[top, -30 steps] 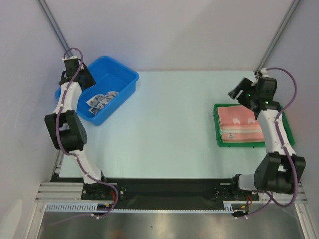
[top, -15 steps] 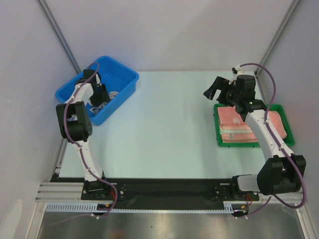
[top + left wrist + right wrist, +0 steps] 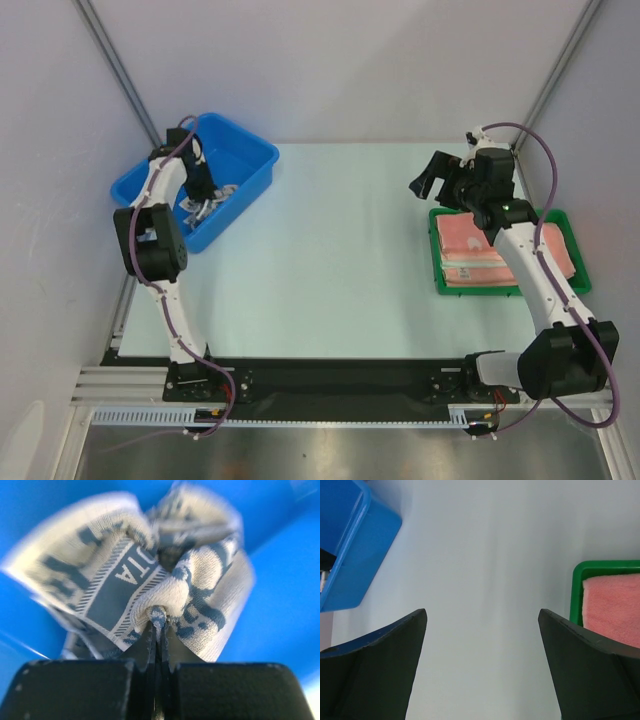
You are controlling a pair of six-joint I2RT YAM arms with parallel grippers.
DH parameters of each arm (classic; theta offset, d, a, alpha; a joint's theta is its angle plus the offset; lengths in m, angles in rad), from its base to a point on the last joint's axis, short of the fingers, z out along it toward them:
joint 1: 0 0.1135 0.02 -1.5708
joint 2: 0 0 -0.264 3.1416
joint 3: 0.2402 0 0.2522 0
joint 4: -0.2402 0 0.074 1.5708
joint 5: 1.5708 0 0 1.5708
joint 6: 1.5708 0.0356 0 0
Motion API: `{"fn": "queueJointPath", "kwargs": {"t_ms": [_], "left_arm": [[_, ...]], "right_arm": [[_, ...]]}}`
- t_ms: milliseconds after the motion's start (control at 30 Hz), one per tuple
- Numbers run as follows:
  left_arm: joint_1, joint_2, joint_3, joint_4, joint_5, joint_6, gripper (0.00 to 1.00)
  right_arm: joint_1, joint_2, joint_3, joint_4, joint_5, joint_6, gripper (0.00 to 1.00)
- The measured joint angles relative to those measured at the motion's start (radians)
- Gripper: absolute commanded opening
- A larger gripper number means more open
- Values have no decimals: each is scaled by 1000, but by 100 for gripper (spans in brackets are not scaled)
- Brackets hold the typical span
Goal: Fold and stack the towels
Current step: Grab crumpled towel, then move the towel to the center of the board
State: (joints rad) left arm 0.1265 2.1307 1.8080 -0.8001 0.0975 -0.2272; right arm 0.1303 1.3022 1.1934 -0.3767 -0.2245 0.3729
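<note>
A blue-and-white patterned towel [image 3: 125, 575] lies crumpled in the blue bin [image 3: 252, 152] at the back left. My left gripper [image 3: 159, 617] reaches down into the bin [image 3: 280, 580] and is shut on a bunched fold of this towel [image 3: 208, 205]. Salmon-pink towels [image 3: 495, 245] lie folded in a stack in the green tray [image 3: 436, 250] on the right. My right gripper [image 3: 425, 180] hovers over the bare table just left of the tray, wide open with nothing between its fingers [image 3: 482, 612]. The pink stack [image 3: 615, 605] shows at the right edge of its view.
The pale table surface [image 3: 340, 250] lies between bin and tray. The green tray's corner [image 3: 577, 587] and the blue bin's side [image 3: 350, 555] frame the right wrist view. Grey walls enclose the table on three sides.
My left gripper dropped into the bin and closed on the patterned towel. My right arm swung left off the tray and opened fully, then held still.
</note>
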Motion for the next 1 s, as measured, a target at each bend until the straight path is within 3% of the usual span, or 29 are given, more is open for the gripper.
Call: {"fn": "queueJointPath", "kwargs": {"t_ms": [133,333,700,800,933,1000], "left_arm": [[0,-54,114,-11,27,-1,0],[-1,-261,113,6,72,0,0],[-87,-587,-55,198,321,-37,0],[-179,-686,-153,296,410,-69,0],[-349,-845,-452,442,472,-112,1],[-420,-889,-615,494,481,-141,10]], "right_arm": [[-1,-31,12,-11,14,-1,100],[0,-60,12,-11,17,0,100],[0,-74,20,-53,11,-1,100],[2,-109,20,-77,4,-7,100],[3,-158,13,-78,-14,-7,98],[10,-163,2,-80,-29,-7,95]]}}
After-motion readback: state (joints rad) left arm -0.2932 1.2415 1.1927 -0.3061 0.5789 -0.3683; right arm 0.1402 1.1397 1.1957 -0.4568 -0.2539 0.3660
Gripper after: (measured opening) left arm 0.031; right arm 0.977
